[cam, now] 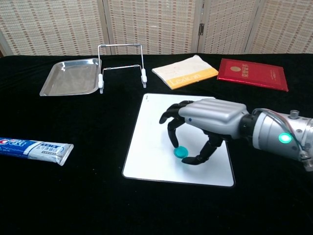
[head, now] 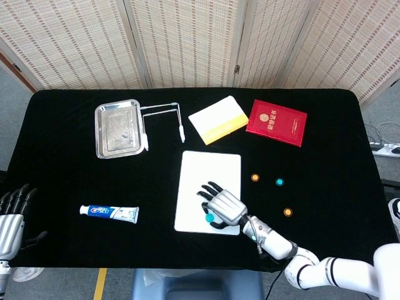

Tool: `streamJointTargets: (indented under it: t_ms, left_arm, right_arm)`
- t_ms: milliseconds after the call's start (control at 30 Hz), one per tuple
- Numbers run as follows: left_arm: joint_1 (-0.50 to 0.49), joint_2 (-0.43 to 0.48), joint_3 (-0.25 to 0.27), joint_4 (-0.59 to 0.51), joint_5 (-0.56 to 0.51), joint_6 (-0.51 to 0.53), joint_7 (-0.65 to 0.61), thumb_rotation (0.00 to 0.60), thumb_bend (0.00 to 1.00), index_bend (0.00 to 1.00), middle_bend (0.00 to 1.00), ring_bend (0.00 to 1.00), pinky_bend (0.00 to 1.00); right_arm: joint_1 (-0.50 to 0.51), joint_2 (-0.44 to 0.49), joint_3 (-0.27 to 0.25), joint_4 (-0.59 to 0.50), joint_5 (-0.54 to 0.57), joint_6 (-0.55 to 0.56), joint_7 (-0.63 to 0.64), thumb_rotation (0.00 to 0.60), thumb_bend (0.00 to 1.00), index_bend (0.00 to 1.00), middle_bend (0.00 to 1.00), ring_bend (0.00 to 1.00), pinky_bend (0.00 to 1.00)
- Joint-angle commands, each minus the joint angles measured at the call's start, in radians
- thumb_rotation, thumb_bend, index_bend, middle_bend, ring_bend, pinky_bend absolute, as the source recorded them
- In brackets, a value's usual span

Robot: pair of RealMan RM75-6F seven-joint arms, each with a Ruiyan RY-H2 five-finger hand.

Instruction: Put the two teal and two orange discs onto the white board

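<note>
Silver hands [cam: 208,120], black fingers [cam: 172,132]

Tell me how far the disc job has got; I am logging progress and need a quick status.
Nothing looks finished yet. In hand: the right hand pinches one teal disc low over the white board, not visibly released. Left: the other teal disc and both orange discs lie on the black cloth right of the board. The left hand waits at the table's near left edge, holding nothing.

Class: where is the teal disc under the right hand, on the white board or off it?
On: the teal disc lies over the white board, pinched by the right hand.
</note>
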Motion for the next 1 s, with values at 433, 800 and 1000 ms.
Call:
streamJointTargets:
  t_ms: [433,800,1000]
  left_arm:
    - [-0.005,-0.007,-0.003,0.021,-0.003,-0.009,-0.017,0.600,0.15,0.00,0.00,0.00,0.00]
    - [-0.018,-0.013,-0.004,0.012,0.007,-0.019,-0.001,0.600,0.15,0.00,0.00,0.00,0.00]
    - [-0.023,-0.015,-0.002,0.000,0.009,-0.025,0.015,0.600,0.15,0.00,0.00,0.00,0.00]
  right_arm:
    - [-0.034,0.051,-0.001,-0.022,0.080,0.115,-0.059,0.531,0.37,0.21,0.13,0.00,0.00]
    - [-0.163,0.204,0.007,0.051,0.227,0.227,0.005,0.531,0.37,0.35,0.14,0.01,0.00]
    - [-0.180,0.195,-0.001,0.156,0.282,0.185,0.053,0.532,0.37,0.39,0.15,0.01,0.00]
